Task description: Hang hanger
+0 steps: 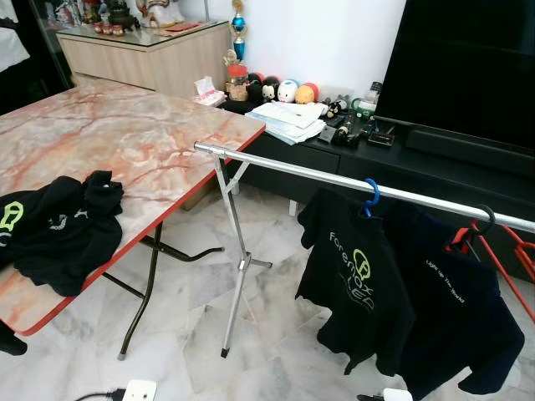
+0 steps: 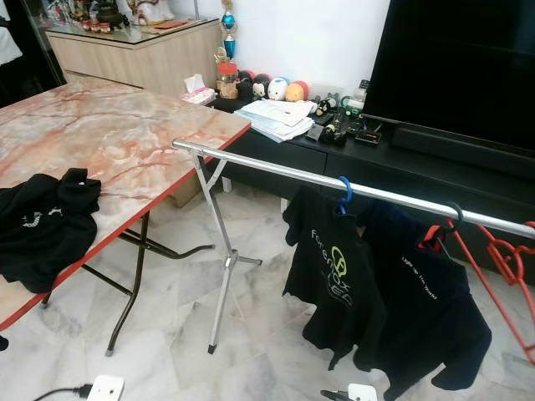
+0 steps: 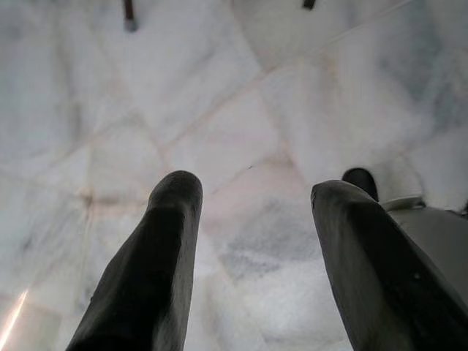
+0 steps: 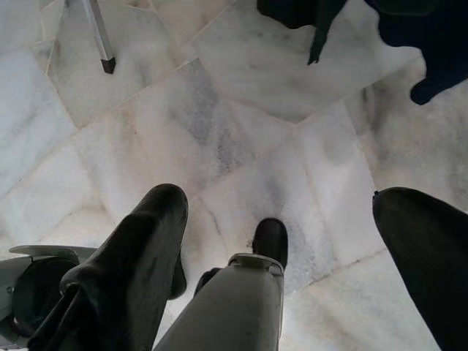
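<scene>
Both end effectors (image 3: 252,219) (image 4: 281,219) hang spread above the marble floor (image 4: 241,131).

A silver metal clothes rail (image 1: 334,177) stands on pale marble floor tiles (image 1: 192,334) beside a folding table.

A black T-shirt with green and white print (image 1: 355,280) hangs from the rail on a blue hanger hook (image 1: 371,197); a dark navy shirt (image 1: 456,309) hangs just beside it, with what may be a red hanger (image 1: 510,259) near the rail's end. A crumpled black garment (image 1: 63,230) lies on the pink marble-pattern tabletop (image 1: 125,142).
</scene>
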### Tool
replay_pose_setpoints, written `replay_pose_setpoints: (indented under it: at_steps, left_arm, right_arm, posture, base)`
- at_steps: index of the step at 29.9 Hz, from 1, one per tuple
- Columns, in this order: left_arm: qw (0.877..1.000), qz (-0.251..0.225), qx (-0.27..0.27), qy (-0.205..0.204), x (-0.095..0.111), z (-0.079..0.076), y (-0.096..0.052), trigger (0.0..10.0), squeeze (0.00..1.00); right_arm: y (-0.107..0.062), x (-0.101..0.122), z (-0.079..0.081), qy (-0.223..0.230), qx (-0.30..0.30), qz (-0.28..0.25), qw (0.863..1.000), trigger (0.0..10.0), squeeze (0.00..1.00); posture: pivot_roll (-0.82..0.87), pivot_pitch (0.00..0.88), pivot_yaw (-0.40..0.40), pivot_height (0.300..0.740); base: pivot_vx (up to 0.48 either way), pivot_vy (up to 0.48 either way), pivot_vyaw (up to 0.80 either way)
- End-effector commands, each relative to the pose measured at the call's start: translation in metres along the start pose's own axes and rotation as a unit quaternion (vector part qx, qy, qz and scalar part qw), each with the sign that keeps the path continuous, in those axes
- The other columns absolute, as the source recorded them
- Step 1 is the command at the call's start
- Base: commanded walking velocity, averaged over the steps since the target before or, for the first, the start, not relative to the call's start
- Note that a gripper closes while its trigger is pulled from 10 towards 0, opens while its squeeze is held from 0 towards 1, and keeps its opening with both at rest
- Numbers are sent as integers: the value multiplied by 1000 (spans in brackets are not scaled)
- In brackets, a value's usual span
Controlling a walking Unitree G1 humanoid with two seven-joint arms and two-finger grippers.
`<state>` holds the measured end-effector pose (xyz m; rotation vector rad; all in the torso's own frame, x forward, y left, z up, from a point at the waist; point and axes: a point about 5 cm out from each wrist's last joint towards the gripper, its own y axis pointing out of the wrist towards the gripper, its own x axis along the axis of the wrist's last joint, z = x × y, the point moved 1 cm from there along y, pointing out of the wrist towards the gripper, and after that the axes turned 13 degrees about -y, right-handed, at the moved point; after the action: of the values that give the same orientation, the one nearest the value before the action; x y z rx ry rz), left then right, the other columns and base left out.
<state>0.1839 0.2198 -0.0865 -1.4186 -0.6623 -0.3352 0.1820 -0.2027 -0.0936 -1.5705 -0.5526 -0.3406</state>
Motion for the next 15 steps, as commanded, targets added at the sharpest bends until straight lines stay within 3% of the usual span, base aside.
replay_pose_setpoints:
  at_steps: [1,15]
  left_arm:
    - [1000,18,20,-11,-9,6,-1,10000,0]
    - [999,26,14,-15,-19,3,-2,10000,0]
  right_arm:
    - [0,-1,1,9,-4,-4,1000,10000,0]
    - [0,-2,5,27,-4,-15,1000,10000,0]
  posture:
    - [16,0,48,740]
    - [-7,0,66,740]
  base:
    - [0,0,0]
    - [0,0,0]
